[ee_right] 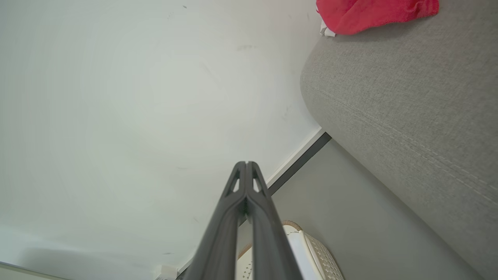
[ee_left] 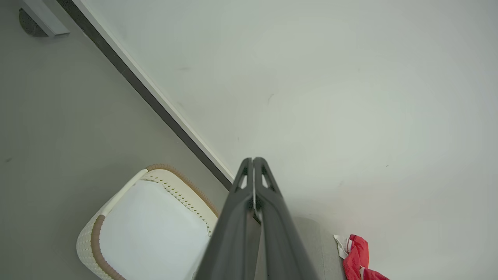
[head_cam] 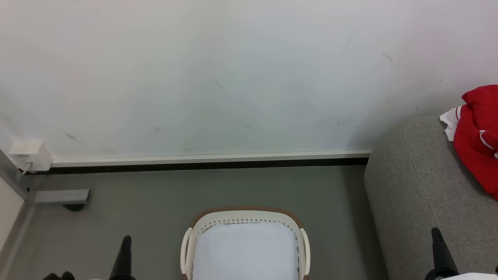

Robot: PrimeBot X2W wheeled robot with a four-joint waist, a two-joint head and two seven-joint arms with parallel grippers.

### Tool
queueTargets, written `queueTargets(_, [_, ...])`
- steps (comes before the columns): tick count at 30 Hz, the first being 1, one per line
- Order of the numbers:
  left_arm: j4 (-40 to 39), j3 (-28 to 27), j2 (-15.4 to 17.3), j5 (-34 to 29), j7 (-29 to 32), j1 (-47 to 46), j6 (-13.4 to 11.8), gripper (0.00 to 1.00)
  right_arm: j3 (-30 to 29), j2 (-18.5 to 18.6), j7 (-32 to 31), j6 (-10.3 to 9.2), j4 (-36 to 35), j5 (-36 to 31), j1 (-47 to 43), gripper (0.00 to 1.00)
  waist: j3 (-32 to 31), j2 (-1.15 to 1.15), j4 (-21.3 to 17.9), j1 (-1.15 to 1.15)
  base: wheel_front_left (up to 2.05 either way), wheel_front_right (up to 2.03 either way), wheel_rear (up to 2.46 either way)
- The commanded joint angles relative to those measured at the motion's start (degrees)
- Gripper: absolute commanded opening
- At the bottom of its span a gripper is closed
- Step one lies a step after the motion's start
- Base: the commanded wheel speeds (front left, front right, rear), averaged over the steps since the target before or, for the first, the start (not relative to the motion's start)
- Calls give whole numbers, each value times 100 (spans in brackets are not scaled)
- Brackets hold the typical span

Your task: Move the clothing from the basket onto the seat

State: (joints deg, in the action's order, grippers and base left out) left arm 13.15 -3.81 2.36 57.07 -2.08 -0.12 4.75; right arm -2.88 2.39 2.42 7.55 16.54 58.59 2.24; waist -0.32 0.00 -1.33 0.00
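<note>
The red clothing (head_cam: 477,136) with white trim lies bunched on the grey seat (head_cam: 420,194) at the right edge; it also shows as the red clothing (ee_left: 360,260) and the red clothing (ee_right: 373,13). The cream basket (head_cam: 245,214) with a brown rim stands on the floor at bottom centre, holding just a flat white liner cloth (head_cam: 246,251). My left gripper (head_cam: 125,241) sits low on the left of the basket, shut and holding nothing, fingers pressed together (ee_left: 253,160). My right gripper (head_cam: 436,233) is over the seat's front, shut and holding nothing (ee_right: 246,164).
A white wall with a pale skirting board (head_cam: 210,158) runs behind the basket. A white socket box (head_cam: 30,155) and a grey bracket (head_cam: 60,196) sit at the left. Grey floor (head_cam: 155,202) lies between the basket, the wall and the seat.
</note>
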Motion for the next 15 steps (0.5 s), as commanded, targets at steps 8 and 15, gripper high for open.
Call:
queueTargets(8, [-14, -77, 51, 667, 151, -197, 73, 0, -86, 65, -166, -6, -113, 635, 173, 0, 6, 0, 17, 0, 0, 0, 0])
queueTargets(15, [-2, -105, 54, 1096, 262, -261, 104, 0, -128, 68, -275, -6, -133, 1037, 201, 0, 11, 0, 30, 0, 0, 0, 0])
